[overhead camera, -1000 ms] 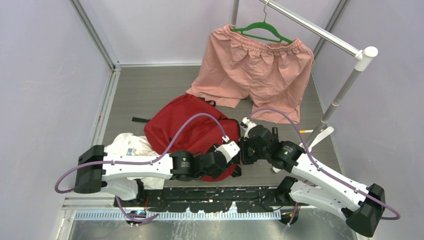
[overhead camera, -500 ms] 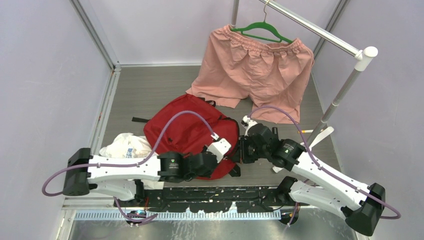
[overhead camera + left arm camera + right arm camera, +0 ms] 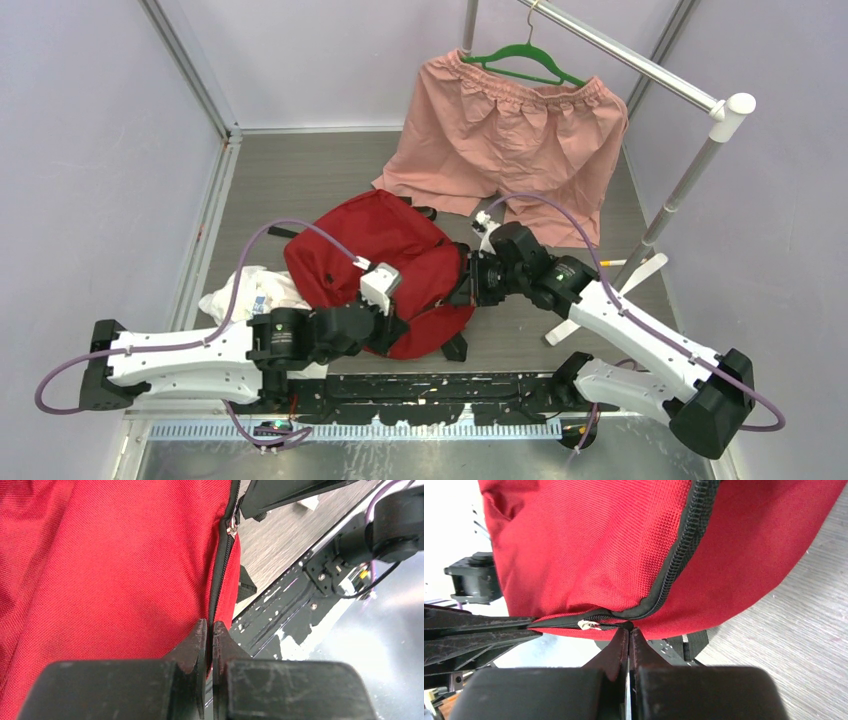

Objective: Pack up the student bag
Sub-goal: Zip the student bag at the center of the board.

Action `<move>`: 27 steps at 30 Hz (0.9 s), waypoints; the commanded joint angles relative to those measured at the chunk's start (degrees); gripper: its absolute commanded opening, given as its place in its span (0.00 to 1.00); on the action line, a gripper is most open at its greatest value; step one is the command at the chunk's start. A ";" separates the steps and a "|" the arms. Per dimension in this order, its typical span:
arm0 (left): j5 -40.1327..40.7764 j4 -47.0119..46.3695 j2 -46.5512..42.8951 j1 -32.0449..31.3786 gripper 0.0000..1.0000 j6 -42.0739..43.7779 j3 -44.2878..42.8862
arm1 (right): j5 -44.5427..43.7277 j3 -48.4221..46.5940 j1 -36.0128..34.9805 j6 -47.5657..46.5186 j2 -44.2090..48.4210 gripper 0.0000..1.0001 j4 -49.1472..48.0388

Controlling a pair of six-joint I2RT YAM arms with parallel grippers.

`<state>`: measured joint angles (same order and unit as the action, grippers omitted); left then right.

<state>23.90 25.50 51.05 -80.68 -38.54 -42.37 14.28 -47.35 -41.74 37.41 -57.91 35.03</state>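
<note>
The student bag [image 3: 375, 250], red with black zippers, lies at mid-table between both arms. My left gripper [image 3: 397, 318] is shut at its near edge; in the left wrist view its tips [image 3: 210, 627] pinch the black zipper band [image 3: 220, 575], with the silver slider [image 3: 231, 528] further along. My right gripper [image 3: 468, 284] is shut at the bag's right side. In the right wrist view its tips [image 3: 629, 630] close on the zipper's black end, just right of the slider [image 3: 586, 625]. The bag [image 3: 624, 545] bulges above them.
Pink shorts [image 3: 510, 140] hang on a green hanger [image 3: 525, 58] from a rail [image 3: 640, 60] at the back right; its post [image 3: 680, 190] stands right of the bag. A white plastic bag [image 3: 250, 290] lies left of the bag. The black mounting rail [image 3: 430, 390] runs along the near edge.
My left gripper closed on the bag's zipper edge and drew back to the left, dragging the bag's near edge with it. My right gripper shifted slightly up and toward the back, staying shut.
</note>
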 commanded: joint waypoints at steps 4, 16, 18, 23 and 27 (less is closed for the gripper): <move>0.74 16.89 -4.41 -0.79 0.00 -3.46 0.53 | -18.18 -7.27 9.67 -7.98 1.25 0.01 5.58; 1.60 12.08 1.73 -0.79 0.00 0.34 -1.47 | 6.61 -13.33 9.20 -9.83 4.34 0.01 7.15; 1.26 12.25 2.03 -0.79 0.00 0.29 -1.51 | 1.90 -11.22 9.17 -10.56 5.19 0.01 8.85; 1.12 15.03 -0.70 -0.79 0.00 -1.75 -0.30 | -13.30 -7.92 9.95 -11.62 6.08 0.01 12.26; 4.09 20.49 -5.12 -0.79 0.00 -4.89 0.24 | -19.58 -6.28 12.69 -12.09 3.08 0.01 10.71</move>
<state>25.61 23.40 52.03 -80.77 -41.91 -43.99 19.86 -54.48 -35.11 29.82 -54.15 46.39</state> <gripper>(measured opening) 0.023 0.036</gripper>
